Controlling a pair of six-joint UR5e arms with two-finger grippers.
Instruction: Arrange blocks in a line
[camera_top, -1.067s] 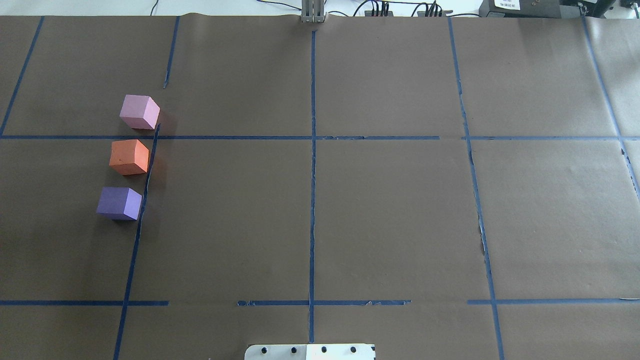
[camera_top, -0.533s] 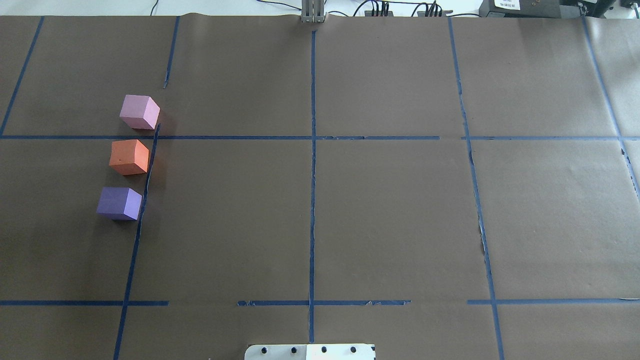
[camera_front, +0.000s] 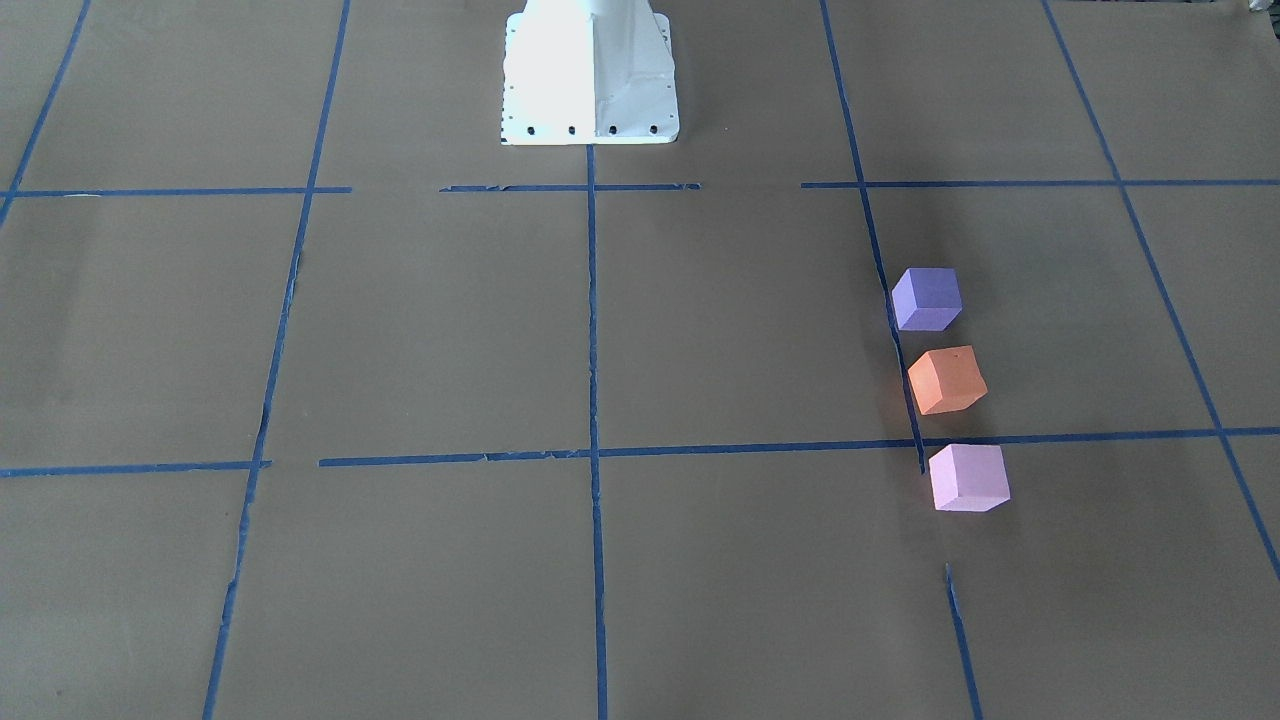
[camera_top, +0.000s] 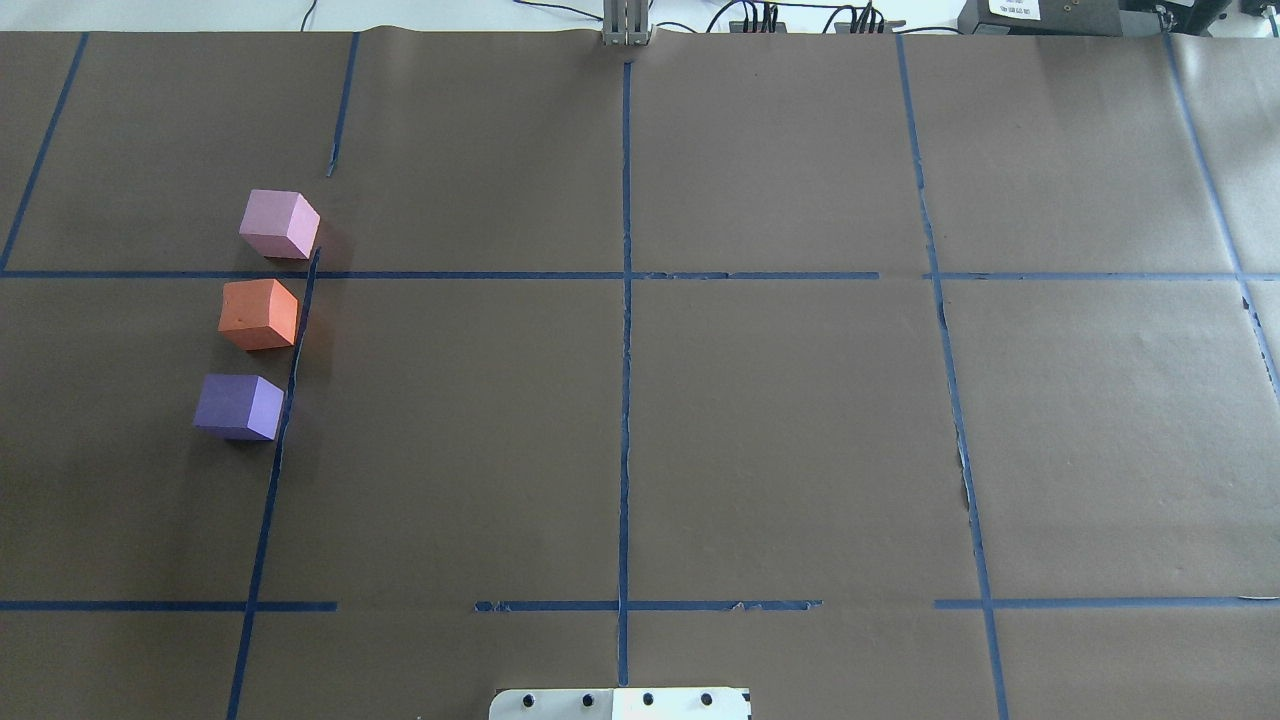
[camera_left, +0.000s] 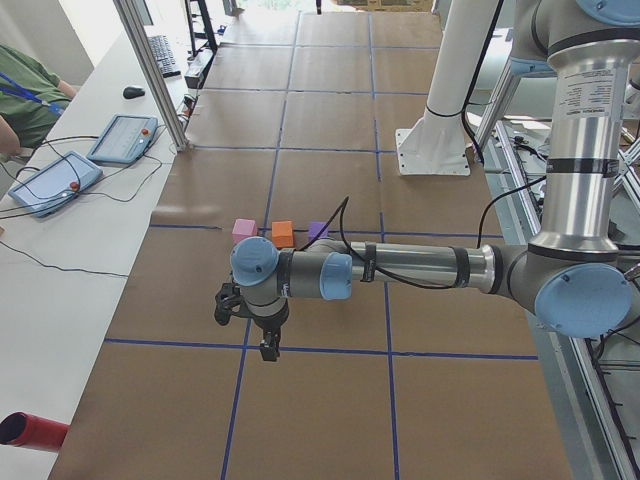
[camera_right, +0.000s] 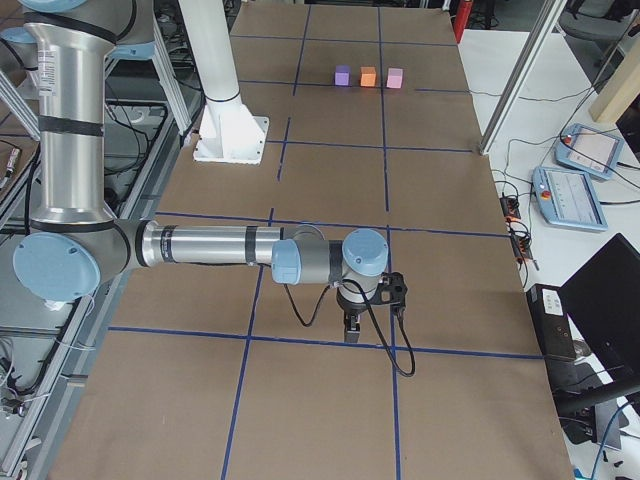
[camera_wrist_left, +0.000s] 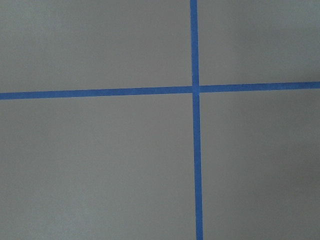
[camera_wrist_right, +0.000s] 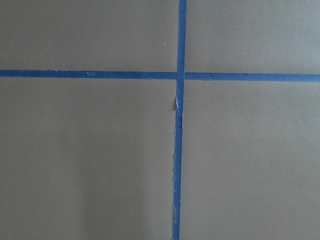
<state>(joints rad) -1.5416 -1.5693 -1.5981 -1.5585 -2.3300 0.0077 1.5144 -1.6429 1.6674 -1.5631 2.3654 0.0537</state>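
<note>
The left gripper (camera_left: 266, 348) and right gripper (camera_right: 350, 328) hang idle, and I cannot tell whether either's jaws are apart or together. Nothing has moved in the last second. The pink cube (camera_top: 279, 224), orange cube (camera_top: 259, 313) and violet cube (camera_top: 239, 406) sit well away from both, spaced in a row beside a tape line (camera_top: 272, 480), so the arrangement looks finished.

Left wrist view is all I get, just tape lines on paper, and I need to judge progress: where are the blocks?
Observer: All three stand in a row on the robot's left side: pink block farthest from the robot, orange block in the middle, purple block nearest.
Operator: Touching?
Observer: No, gaps show between them.
Operator: Is my gripper near them?
Observer: No; the left gripper hangs apart from the row, farther to the robot's left.
</note>
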